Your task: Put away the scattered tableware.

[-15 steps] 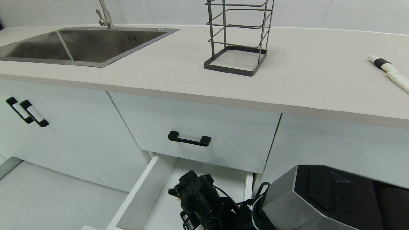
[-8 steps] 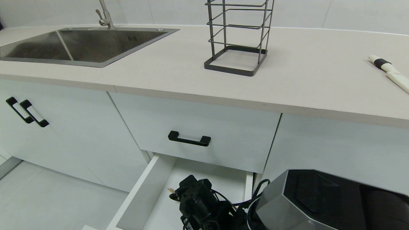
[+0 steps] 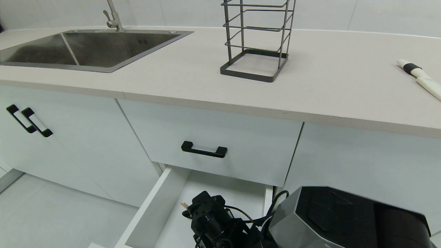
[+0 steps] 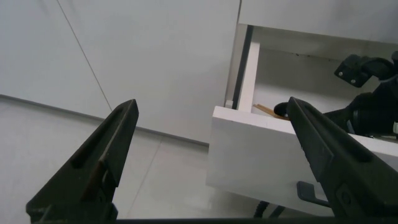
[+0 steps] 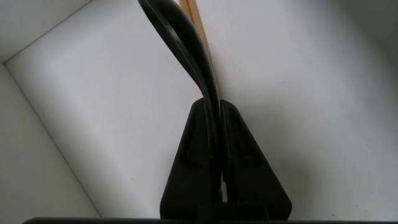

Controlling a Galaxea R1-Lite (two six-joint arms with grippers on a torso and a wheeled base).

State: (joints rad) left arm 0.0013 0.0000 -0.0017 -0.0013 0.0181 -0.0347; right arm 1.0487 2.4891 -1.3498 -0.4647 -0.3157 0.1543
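Observation:
My right gripper point(image 5: 214, 109) is shut on a black spoon-like utensil point(image 5: 177, 37), held edge-on just above the white floor of the open lower drawer point(image 5: 298, 74). In the head view that gripper point(image 3: 188, 208) sits low inside the drawer point(image 3: 155, 206), and the tip of a separate wooden stick pokes out to its left. From the left wrist view the utensil point(image 4: 280, 111) shows just behind the drawer's front panel point(image 4: 249, 155). My left gripper point(image 4: 208, 109) hangs open beside the drawer, holding nothing. A white knife point(image 3: 418, 77) with a black band lies on the counter's far right.
A dark wire rack point(image 3: 256, 41) stands mid-counter and a steel sink point(image 3: 86, 48) is set in at the left. The upper drawer with a black handle point(image 3: 204, 150) is closed above the open one. Cabinet doors point(image 3: 51, 148) and floor lie to the left.
My right arm has sunk lower and drawn nearer, carrying the gripper and utensil deeper into the drawer. Everything on the counter is as it was.

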